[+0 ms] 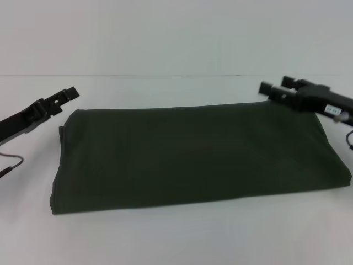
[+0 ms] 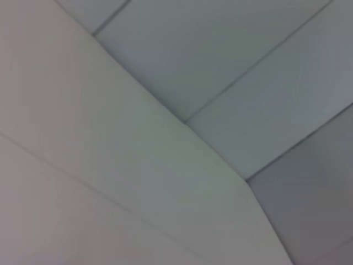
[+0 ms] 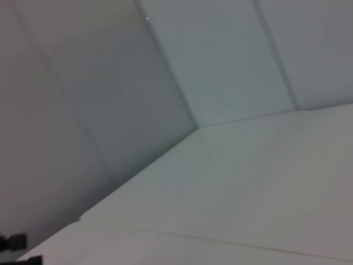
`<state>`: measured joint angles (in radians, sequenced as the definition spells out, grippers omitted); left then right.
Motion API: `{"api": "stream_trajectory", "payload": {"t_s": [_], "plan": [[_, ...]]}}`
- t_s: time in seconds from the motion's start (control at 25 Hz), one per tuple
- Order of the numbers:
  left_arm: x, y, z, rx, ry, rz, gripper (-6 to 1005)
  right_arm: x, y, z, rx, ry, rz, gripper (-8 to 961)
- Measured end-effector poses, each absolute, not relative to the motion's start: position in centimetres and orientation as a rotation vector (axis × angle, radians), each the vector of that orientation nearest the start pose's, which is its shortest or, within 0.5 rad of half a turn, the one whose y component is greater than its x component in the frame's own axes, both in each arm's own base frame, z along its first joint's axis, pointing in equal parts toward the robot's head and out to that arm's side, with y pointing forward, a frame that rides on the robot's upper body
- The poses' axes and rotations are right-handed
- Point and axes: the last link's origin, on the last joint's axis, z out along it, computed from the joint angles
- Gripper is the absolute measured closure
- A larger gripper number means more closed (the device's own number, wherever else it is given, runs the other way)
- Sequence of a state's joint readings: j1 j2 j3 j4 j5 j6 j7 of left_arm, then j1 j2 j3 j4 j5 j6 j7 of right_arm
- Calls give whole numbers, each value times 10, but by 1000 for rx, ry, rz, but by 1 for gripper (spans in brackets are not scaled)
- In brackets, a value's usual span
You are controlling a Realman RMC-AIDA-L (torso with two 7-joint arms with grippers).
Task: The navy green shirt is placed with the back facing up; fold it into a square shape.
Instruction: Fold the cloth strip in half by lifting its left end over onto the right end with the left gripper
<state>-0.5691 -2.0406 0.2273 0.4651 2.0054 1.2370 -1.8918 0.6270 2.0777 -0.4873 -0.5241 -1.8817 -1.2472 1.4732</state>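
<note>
Left gripper (image 1: 69,93) and right gripper (image 1: 274,87) — jaws spread — flank the folded navy green shirt (image 1: 193,154).

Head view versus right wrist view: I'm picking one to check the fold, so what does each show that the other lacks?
Only the head view shows the navy green shirt, folded into a wide rectangle on the white table, with the left tool at its far left corner and the right tool at its far right corner, both off the cloth. Unlike the head view, the right wrist view shows pale wall panels meeting at a corner. Both share the white table surface.
</note>
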Motion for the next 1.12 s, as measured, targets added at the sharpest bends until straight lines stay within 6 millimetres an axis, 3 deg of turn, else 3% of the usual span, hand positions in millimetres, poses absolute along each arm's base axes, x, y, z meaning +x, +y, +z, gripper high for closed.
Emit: {"api": "stream_trajectory", "payload": {"t_s": [0.16, 0.44, 0.92, 1.12], "plan": [[-330, 349, 56, -1909, -1664, -1044, 214, 256, 371, -2, -2471, 708, 790, 41], [-335, 333, 69, -1957, -1828, -946, 120, 250, 353, -37, -2684, 440, 622, 42], [-322, 344, 38, -2044, -1881, -806, 110, 254, 352, -51, -2697, 412, 553, 43], [-326, 349, 24, -2025, -1875, -698, 110, 254, 352, -52, -2697, 418, 552, 43]]}}
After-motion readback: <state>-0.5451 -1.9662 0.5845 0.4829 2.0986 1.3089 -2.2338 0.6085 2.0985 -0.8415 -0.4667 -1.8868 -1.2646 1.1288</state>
